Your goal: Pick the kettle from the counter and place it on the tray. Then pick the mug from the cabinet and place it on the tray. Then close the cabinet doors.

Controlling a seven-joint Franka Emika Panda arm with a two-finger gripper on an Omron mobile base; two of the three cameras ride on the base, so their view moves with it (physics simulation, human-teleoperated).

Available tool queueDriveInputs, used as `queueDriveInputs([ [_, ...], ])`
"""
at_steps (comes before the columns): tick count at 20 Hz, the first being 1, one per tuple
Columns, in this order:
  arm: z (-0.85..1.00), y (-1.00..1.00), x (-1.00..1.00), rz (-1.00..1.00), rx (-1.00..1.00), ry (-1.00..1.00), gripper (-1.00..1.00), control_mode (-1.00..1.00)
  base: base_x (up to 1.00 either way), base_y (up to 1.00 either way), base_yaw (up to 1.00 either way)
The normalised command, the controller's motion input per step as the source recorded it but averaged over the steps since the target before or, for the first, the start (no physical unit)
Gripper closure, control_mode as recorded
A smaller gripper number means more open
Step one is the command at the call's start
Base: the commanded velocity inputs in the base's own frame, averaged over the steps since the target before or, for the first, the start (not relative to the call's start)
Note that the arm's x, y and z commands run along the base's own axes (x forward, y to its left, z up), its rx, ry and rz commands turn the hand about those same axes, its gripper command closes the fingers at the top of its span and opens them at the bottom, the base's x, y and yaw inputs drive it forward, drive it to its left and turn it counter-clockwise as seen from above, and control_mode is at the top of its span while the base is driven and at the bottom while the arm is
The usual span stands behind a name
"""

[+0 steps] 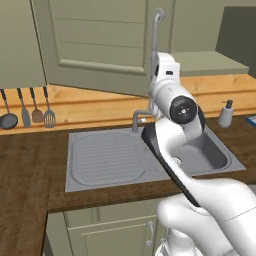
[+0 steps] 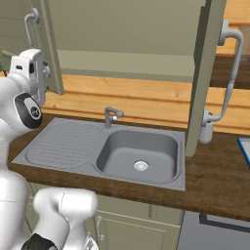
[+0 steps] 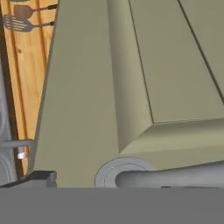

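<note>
My hand [image 1: 164,70] is raised against the open left cabinet door [image 1: 100,40], just below its curved grey bar handle [image 1: 157,27]. In the hand view the door panel [image 3: 87,87] is very close, and the handle [image 3: 175,175] with its round mount runs across the bottom. The gripper [image 3: 103,183] stands open, its dark fingertips [image 3: 39,177] wide apart and low at the edge. The right cabinet door [image 2: 207,73] also stands open, with its handle [image 2: 229,73] facing out. Between the doors the pale shelf of the cabinet [image 2: 127,63] looks bare. A blue corner of the tray [image 2: 244,149] shows at far right. Kettle and mug are out of view.
The steel sink [image 2: 139,156] with its faucet [image 2: 111,116] is set in the dark wood counter [image 2: 215,185]. A soap dispenser [image 1: 226,114] stands right of the sink. Utensils [image 1: 30,107] hang on the wooden wall at left. Lower cabinets [image 1: 115,230] sit under the counter.
</note>
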Motion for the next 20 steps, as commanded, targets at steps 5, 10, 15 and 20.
queueDriveInputs([
  [5, -0.08, -0.34, 0.86, 0.00, 0.00, -0.06, -1.00, -1.00, 0.00, 0.00, 0.00],
  [10, -0.03, -0.24, 0.84, 0.00, 0.02, -0.01, -1.00, -1.00, 0.00, 0.00, 0.00],
  [15, 0.00, -0.19, 0.61, 0.01, 0.01, 0.00, -1.00, -1.00, 0.00, 0.00, 0.00],
  [20, 0.00, -0.14, 0.47, 0.05, 0.00, 0.00, -1.00, -1.00, 0.00, 0.00, 0.00],
])
